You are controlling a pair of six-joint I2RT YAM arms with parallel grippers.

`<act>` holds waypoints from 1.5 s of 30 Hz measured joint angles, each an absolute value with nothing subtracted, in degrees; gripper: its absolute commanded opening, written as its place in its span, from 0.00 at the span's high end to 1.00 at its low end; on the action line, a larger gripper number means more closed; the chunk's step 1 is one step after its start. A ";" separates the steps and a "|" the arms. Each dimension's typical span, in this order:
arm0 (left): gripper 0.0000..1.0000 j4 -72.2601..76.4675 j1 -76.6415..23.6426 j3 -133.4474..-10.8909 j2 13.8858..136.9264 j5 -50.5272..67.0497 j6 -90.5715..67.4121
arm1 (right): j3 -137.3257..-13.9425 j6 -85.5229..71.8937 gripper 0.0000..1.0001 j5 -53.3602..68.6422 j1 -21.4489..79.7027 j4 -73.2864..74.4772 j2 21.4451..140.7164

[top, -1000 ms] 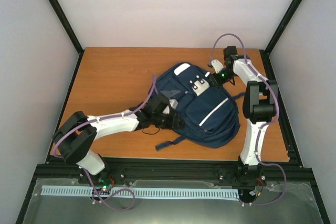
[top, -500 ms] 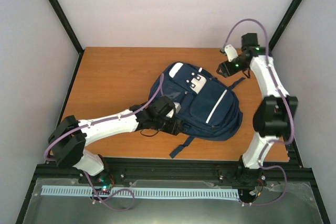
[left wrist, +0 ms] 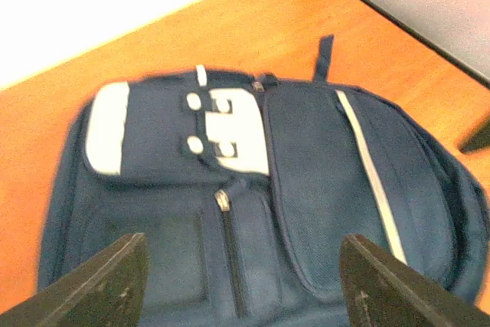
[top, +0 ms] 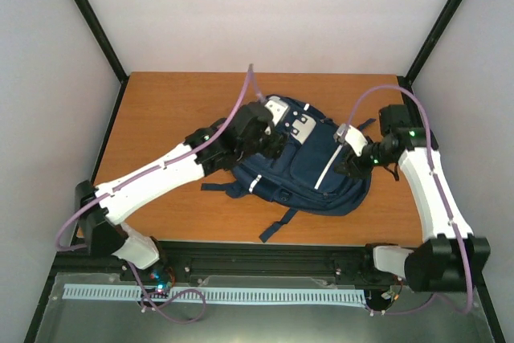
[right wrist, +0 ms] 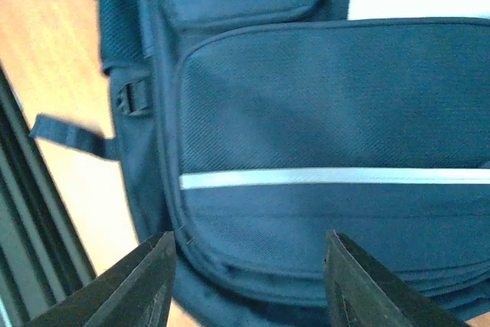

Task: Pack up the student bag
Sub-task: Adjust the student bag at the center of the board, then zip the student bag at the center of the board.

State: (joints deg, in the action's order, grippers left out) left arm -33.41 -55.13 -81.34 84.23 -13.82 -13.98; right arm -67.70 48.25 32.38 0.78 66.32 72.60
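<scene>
Large navy-blue fabric backpack (top: 309,173) looks zipped. Left gripper (left wrist: 239,254) at far-left end and right gripper (right wrist: 247,246) at right side, both spread, empty. Likely next: grab a zipper pull.

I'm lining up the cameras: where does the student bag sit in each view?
Top external: student bag lies right of centre on the table.
Left wrist: fills most of the frame, front pockets facing the camera.
Right wrist: fills most of the frame, close up.
Shared landmark: its long white stripe.

White arm links (top: 152,178), black joints (top: 438,259), purple cables (top: 246,90), dark claw fingers (left wrist: 99,285)
</scene>
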 measured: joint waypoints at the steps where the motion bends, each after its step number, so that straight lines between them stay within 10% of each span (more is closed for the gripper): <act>1: 0.44 -33.47 -55.13 -84.01 85.78 -15.11 -12.71 | -66.48 49.25 0.46 32.60 0.78 66.94 70.54; 6: 0.53 -34.92 -55.13 -93.51 95.92 -14.79 -3.84 | -62.15 54.50 0.48 32.08 0.78 70.50 63.83; 20: 0.56 -25.50 -59.81 -72.73 93.60 4.78 23.75 | -49.71 61.89 0.67 29.85 0.78 72.79 59.55; 35: 0.56 -17.58 -62.65 -74.11 103.90 6.81 34.81 | -46.83 61.93 0.63 33.47 0.27 70.39 65.54; 45: 0.85 -14.04 -62.85 -74.39 107.11 2.24 38.74 | -46.54 64.12 0.64 33.69 -1.43 70.65 65.60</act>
